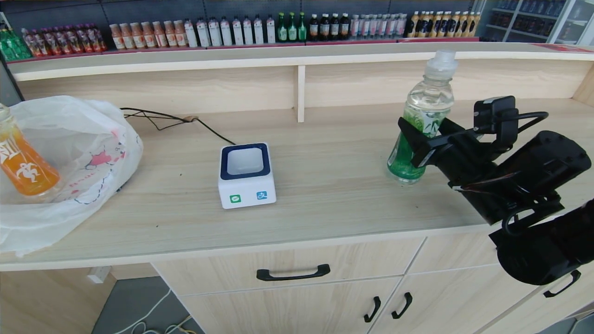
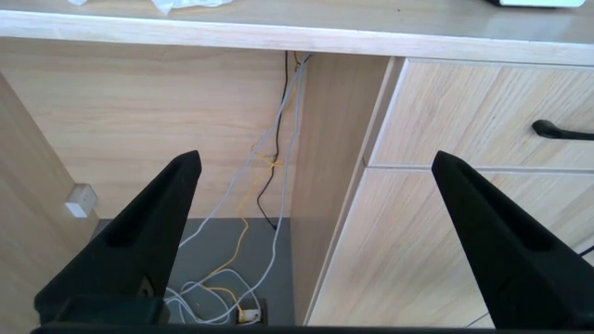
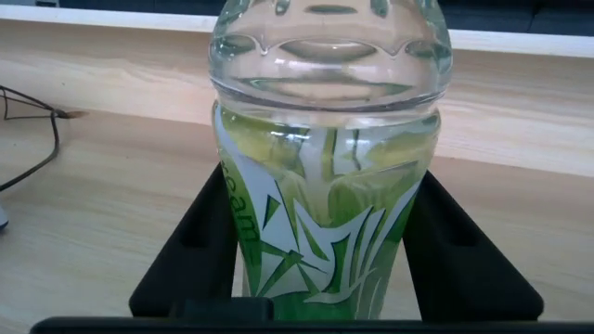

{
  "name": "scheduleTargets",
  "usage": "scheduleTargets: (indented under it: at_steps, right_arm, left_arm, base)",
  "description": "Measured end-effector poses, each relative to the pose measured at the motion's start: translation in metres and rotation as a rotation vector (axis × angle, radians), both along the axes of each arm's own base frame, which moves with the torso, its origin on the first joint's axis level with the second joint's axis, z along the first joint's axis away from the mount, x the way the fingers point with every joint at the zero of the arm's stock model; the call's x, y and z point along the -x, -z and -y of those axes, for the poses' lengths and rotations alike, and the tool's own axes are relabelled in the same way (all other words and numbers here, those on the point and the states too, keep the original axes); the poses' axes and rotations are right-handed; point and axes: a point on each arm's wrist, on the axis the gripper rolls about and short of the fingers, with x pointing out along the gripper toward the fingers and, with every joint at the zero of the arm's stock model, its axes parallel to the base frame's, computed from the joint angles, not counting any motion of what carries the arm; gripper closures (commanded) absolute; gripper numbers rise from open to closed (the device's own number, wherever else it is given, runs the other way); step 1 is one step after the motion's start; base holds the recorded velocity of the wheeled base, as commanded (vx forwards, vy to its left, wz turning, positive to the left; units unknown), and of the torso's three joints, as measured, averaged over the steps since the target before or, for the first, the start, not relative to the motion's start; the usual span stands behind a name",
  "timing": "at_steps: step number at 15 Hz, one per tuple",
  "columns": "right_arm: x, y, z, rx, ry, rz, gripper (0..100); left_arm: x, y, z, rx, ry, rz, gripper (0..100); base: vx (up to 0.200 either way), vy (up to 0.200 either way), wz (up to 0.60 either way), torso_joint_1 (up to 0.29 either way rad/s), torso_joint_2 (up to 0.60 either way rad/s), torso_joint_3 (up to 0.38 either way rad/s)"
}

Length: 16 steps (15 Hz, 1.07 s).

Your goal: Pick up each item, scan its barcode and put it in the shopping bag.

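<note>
Bottle (image 1: 429, 97) in right claw (image 1: 416, 141) over counter (image 1: 325, 185)

Black arm (image 1: 552, 162) and tool (image 1: 424, 135), boxy camera (image 1: 495, 112), looped cable (image 1: 533, 115), perhaps reddish wires (image 1: 492, 181).

The counter (image 1: 343, 195) is matt pale wood; the bottle (image 1: 429, 99) clear glossy plastic. The bag (image 1: 93, 134) is thin crinkled plastic; the scanner (image 1: 247, 188) smooth plastic.

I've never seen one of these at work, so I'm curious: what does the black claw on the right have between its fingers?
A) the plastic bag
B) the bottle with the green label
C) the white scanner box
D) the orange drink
B: the right claw has a finger on each side of the bottle with the green label, toward the right end of the counter.
</note>
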Motion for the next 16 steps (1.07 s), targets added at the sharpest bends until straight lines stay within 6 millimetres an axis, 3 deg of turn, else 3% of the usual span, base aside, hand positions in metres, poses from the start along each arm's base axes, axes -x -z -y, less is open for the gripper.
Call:
scheduleTargets:
  at_steps: [16]
  right_arm:
    - [0.0019, -0.0057, 0.0035, -0.011, 0.005, 0.013, 100]
  left_arm:
    - [0.0, 0.0, 0.0, 0.0, 0.0, 0.0, 0]
  base:
    - [0.0, 0.0, 0.0, 0.0, 0.0, 0.0]
